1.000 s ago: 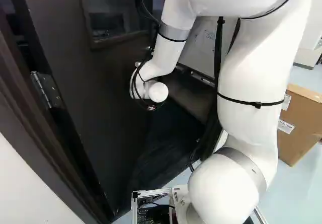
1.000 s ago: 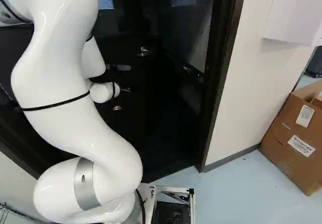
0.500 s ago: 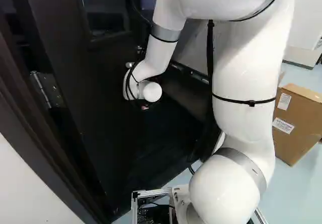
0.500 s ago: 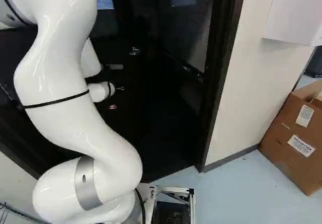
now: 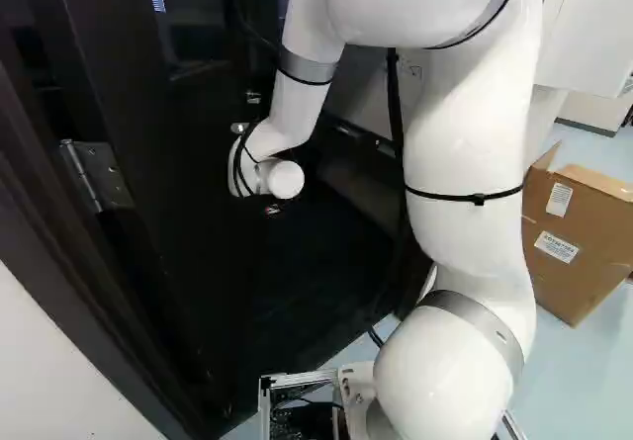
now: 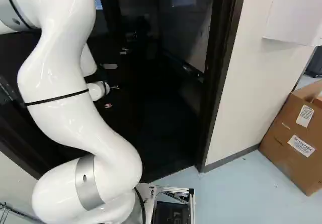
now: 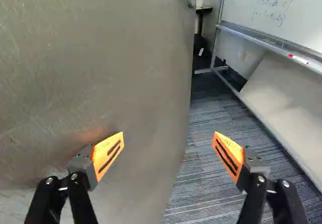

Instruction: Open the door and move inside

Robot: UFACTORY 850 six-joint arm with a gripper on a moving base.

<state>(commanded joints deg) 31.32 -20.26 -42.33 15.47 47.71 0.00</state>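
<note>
Your jaws stood wide apart by the free edge of the door (image 5: 188,183). The door stood partly open, its hinge (image 5: 94,175) left; the whiteboard (image 7: 279,12) stood at far right.

The arm (image 5: 470,133) hides part of the door (image 5: 188,232).

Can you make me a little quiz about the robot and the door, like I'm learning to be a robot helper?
1. Are the fingers open or shut?
2. True or false: a whiteboard can be seen past the edge of the door.
3. What colour is the box at the right of the right base view? A) blue B) brown C) green

Key: 1 open; 2 true; 3 B
</note>
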